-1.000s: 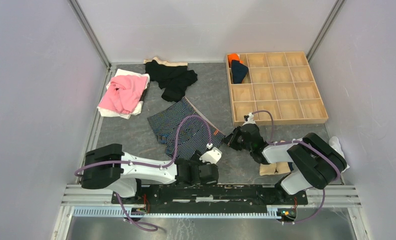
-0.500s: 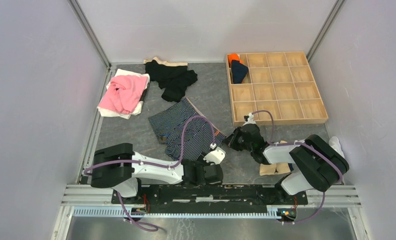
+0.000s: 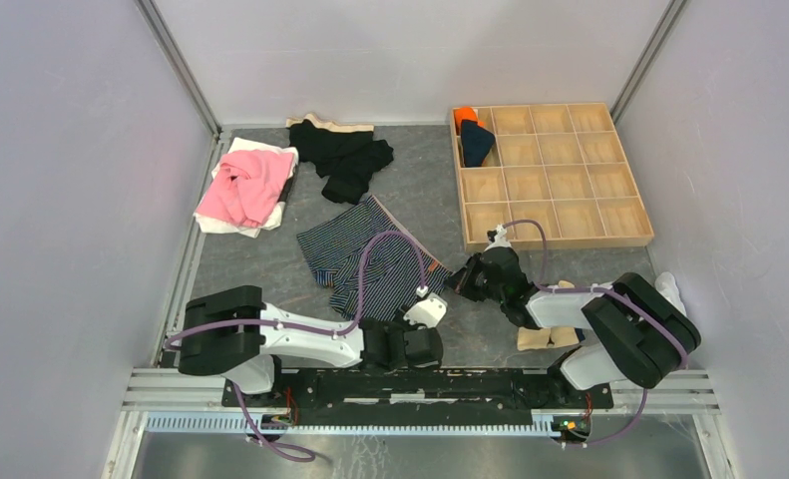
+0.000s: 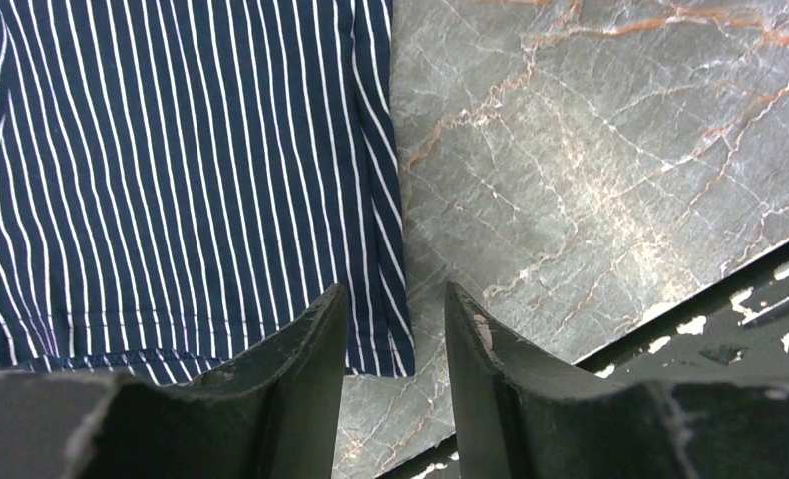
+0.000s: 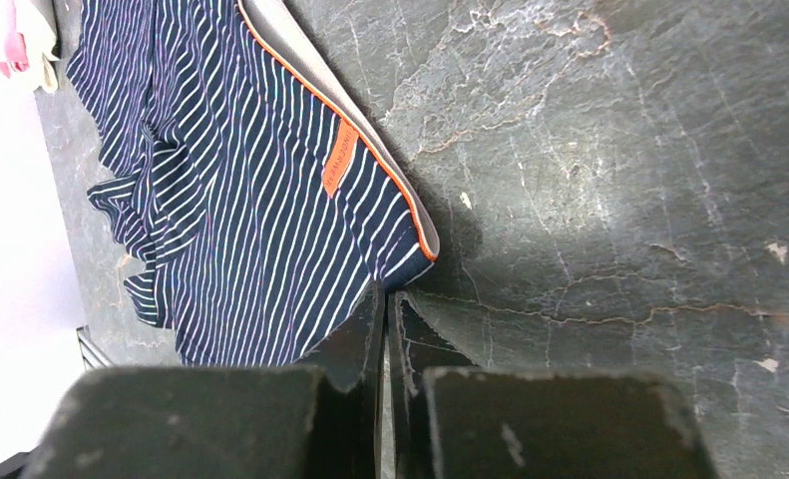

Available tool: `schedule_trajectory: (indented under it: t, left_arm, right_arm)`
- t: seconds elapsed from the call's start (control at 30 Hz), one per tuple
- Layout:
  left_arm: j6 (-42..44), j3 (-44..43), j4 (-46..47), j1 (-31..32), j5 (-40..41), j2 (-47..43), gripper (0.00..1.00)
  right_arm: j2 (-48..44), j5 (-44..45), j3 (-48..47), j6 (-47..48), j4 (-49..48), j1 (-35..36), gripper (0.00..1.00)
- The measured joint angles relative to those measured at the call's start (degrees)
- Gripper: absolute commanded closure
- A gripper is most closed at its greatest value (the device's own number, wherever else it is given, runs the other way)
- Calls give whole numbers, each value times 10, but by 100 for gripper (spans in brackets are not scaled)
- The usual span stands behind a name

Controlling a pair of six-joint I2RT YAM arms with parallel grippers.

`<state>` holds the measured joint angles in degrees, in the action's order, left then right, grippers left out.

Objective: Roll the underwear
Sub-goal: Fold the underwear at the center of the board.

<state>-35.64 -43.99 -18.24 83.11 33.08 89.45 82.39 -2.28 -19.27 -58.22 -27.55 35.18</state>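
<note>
The navy striped underwear (image 3: 370, 254) lies spread flat mid-table, its orange-edged waistband toward the right. My left gripper (image 3: 417, 292) is low at its near corner. In the left wrist view the jaws of the left gripper (image 4: 395, 299) stand apart, straddling the hem corner of the underwear (image 4: 171, 150), with nothing pinched. My right gripper (image 3: 463, 278) is at the waistband's near end. In the right wrist view the right gripper (image 5: 385, 294) is shut, and the underwear (image 5: 250, 200) runs into its tips at that corner.
A wooden compartment tray (image 3: 555, 175) stands at the back right, with an orange roll (image 3: 466, 118) and a navy roll (image 3: 477, 143) in its far-left cells. A pink garment (image 3: 242, 185) and black garments (image 3: 348, 158) lie at the back left. A beige cloth (image 3: 548, 336) lies by the right arm.
The left gripper's jaws have narrowed and the left arm has shifted slightly right, toward the hem corner. The right gripper has stayed put.
</note>
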Motion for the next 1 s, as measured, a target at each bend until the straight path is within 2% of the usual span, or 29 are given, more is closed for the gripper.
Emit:
schedule_trajectory:
  t: [0.37,0.67,1.0]
  left_arm:
    - [-11,24,6,0,-33,-26,60]
    - [-15,26,17,-2,-47,-25,71]
    - [-16,10,21,-4,-51,-5,95]
  right_arm:
    - [-9,8,0,2,12,0,97]
    - [-15,9,0,5,20,0,97]
    - [-29,22,0,13,32,0,97]
